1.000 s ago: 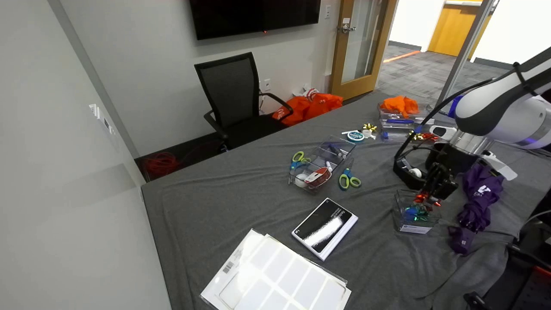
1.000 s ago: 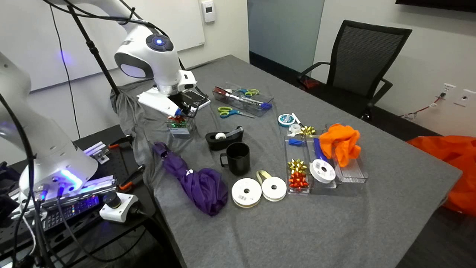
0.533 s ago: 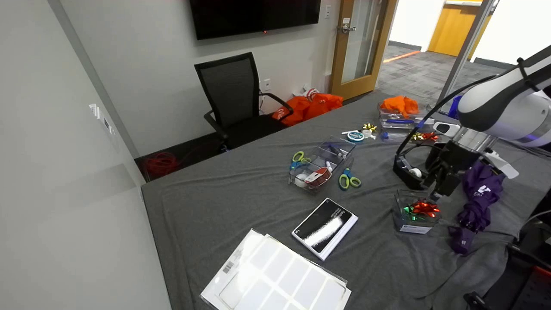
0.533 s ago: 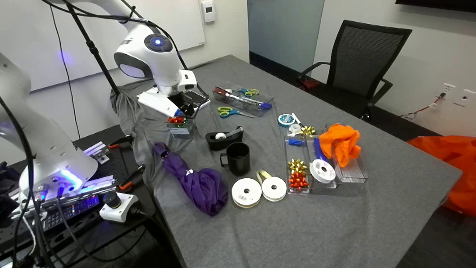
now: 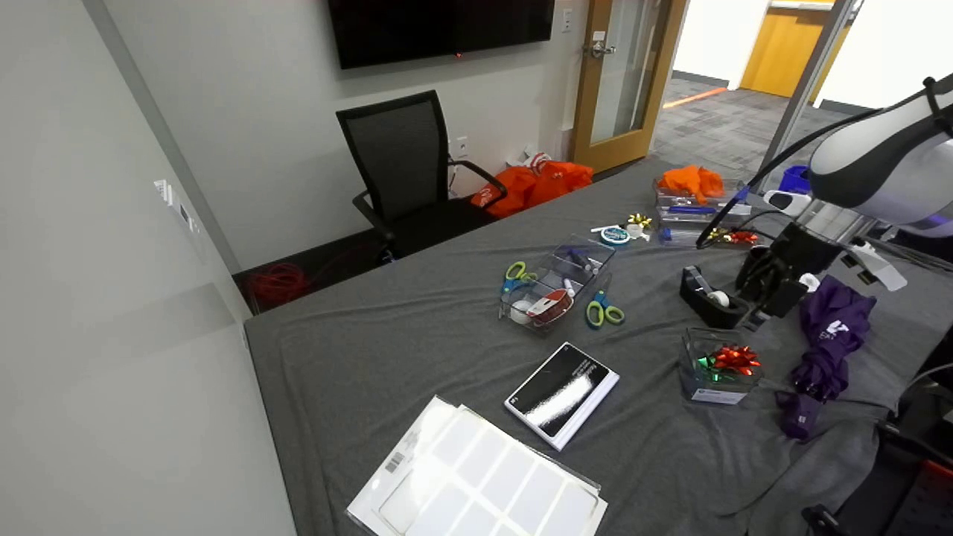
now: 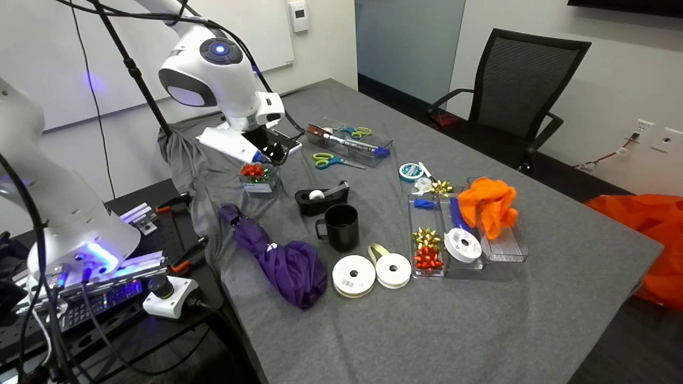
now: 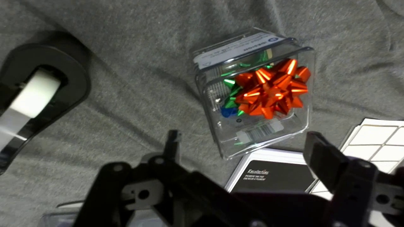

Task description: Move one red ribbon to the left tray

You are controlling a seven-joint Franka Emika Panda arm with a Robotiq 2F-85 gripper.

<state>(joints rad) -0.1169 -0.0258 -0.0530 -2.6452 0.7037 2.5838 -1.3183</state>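
Observation:
The red ribbon, a shiny red-orange bow [image 7: 273, 91], lies in the left tray, a small clear squarish box [image 7: 236, 52], on top of a green bow [image 7: 233, 94]. The bow also shows in both exterior views [image 5: 733, 359] [image 6: 253, 170], as does the tray [image 5: 718, 397] [image 6: 257, 188]. My gripper [image 7: 243, 136] is open with nothing between its fingers. It hangs above the table, off the tray on the side of the tape dispenser. Another red bow [image 6: 428, 257] sits in a clear organizer beside a gold bow.
A black tape dispenser [image 5: 711, 301] and a black mug [image 6: 341, 228] stand near the gripper. A purple umbrella [image 5: 826, 342] lies beside the tray. An ink pad [image 5: 562, 394] and white label sheets [image 5: 484, 476] lie on the table. A clear organizer [image 6: 368, 152] holds markers.
The red ribbon was at my fingertips above the tray; it was let go and now lies in it. The gripper has moved up and away from the tray, toward the mug and dispenser.

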